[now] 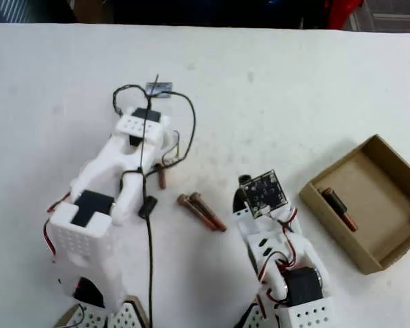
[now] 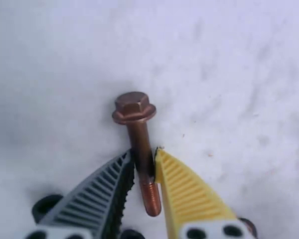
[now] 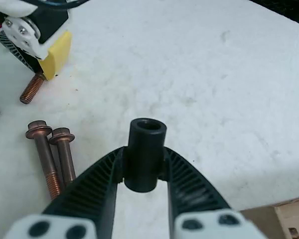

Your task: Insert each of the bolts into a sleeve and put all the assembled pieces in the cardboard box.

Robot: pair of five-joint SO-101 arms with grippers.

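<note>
The left gripper is clamped on a copper flange bolt partway along the shank. The hex head lies past the fingertips and the threaded tip points back toward the wrist. The right gripper is closed round a black sleeve, gripping its lower half, with the open bore facing away from the palm.

From the right gripper, the left one sits well off to one side, its bolt's threaded end poking out beneath the yellow finger. Two loose bolts lie side by side on the white table, between the two grippers. On the right gripper's other side, the cardboard box holds one assembled piece.

The step in hand looks to be mating this bolt with this sleeve. Only the threaded end can enter, so the left wrist probably needs to turn until that tip faces the bore. The two axes should be in line before the parts close together. The short length of shank behind the fingers limits how deep it can go. A slow approach seems wise, since either part could twist in its grip if they meet off-centre.
</note>
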